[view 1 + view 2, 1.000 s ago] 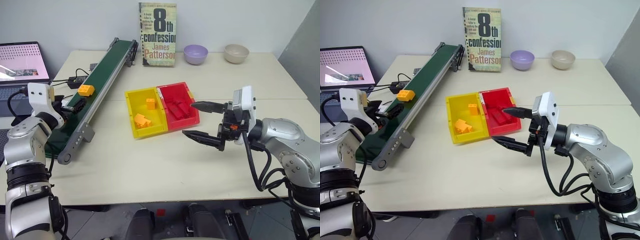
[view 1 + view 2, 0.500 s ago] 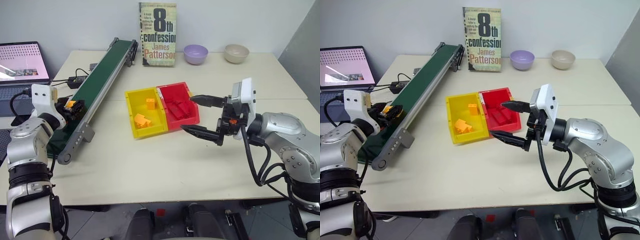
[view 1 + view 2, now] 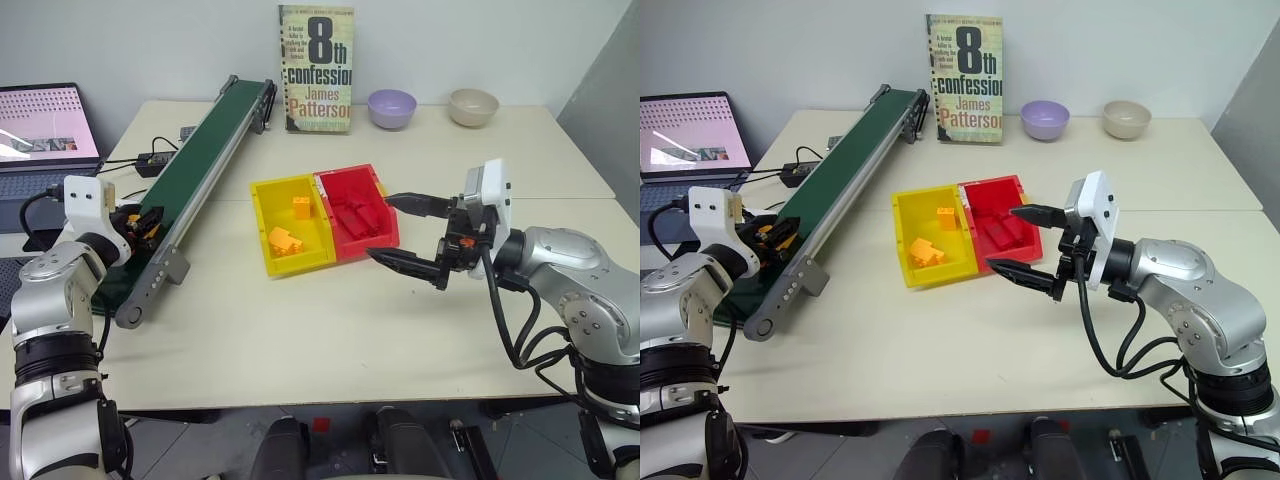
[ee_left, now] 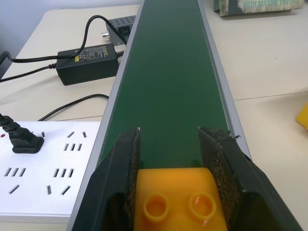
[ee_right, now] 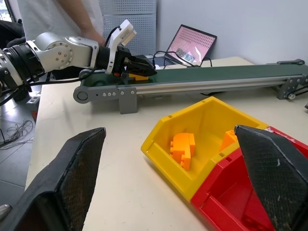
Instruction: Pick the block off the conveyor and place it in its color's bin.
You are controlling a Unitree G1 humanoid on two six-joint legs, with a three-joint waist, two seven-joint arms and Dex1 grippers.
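The head pair looks forward and down over the whole table (image 3: 330,330); each wrist camera sits low and close, both catching the conveyor (image 4: 168,72) (the left along it, the right side-on).

bins (image 3: 262,190): 2 (yellow, red) | bowls (image 3: 391,106): 2 | book (image 3: 316,68): 1 | laptop (image 3: 40,125): 1

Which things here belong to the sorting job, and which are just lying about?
Job:
- block, shut in the left gripper
- conveyor
- yellow bin

Lying about:
- red bin
- book
- purple bowl
- beige bowl
- laptop
- power strip
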